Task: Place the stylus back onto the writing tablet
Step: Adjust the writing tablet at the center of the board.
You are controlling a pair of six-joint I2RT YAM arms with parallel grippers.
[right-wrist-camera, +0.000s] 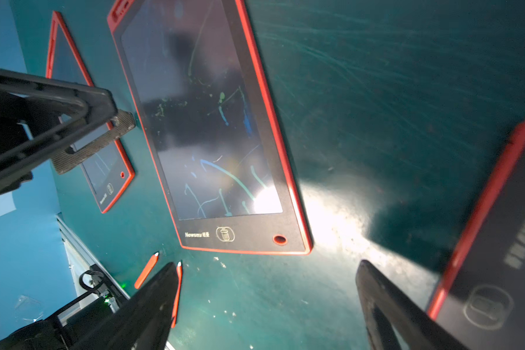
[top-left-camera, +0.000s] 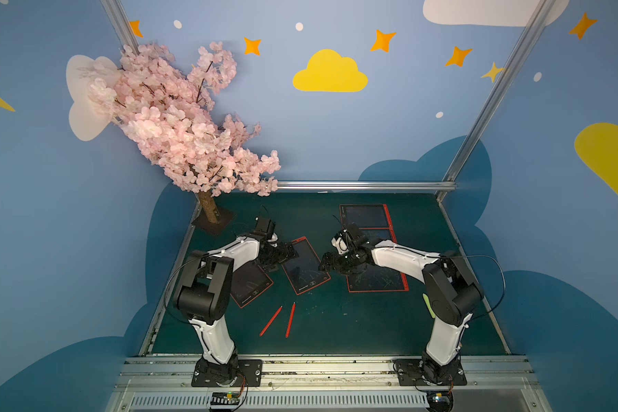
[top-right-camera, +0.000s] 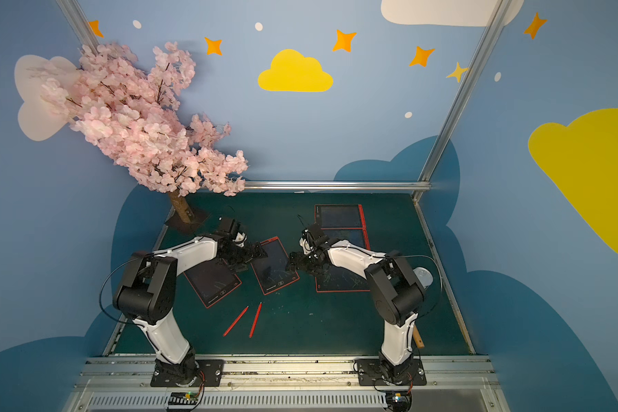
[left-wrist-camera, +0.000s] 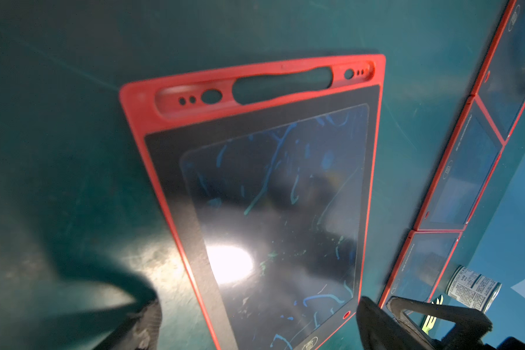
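- On the green tabletop [top-left-camera: 336, 321] of a sky-painted booth, a red stylus [top-left-camera: 271, 321] and a second red stylus [top-left-camera: 290, 320] lie side by side near the front, between the two arms. They are almost parallel, do not touch, and sit apart from every tablet.
- Just beyond them rests the middle writing tablet [top-left-camera: 305, 265], red-framed, flat and turned at a slant, its dark screen streaked with blue and green scribbles. The left wrist view shows a long recessed slot [left-wrist-camera: 281, 81] in its far red edge.
- The left gripper [top-left-camera: 289, 254] hangs over that tablet toward its left side, jaws spread wide and grasping nothing.
- The right gripper [top-left-camera: 326, 265] hovers just beside the tablet's right edge, jaws likewise released and empty.
- Another red-framed tablet [top-left-camera: 250, 285] lies partly under the left arm.
- A row of three tablets [top-left-camera: 364, 215] runs edge to edge along the right side, partly hidden by the right arm.
- A labelled tin can [left-wrist-camera: 473, 288] stands near the row's near end.
- A pink blossom tree [top-left-camera: 179, 117] fills the far left corner.
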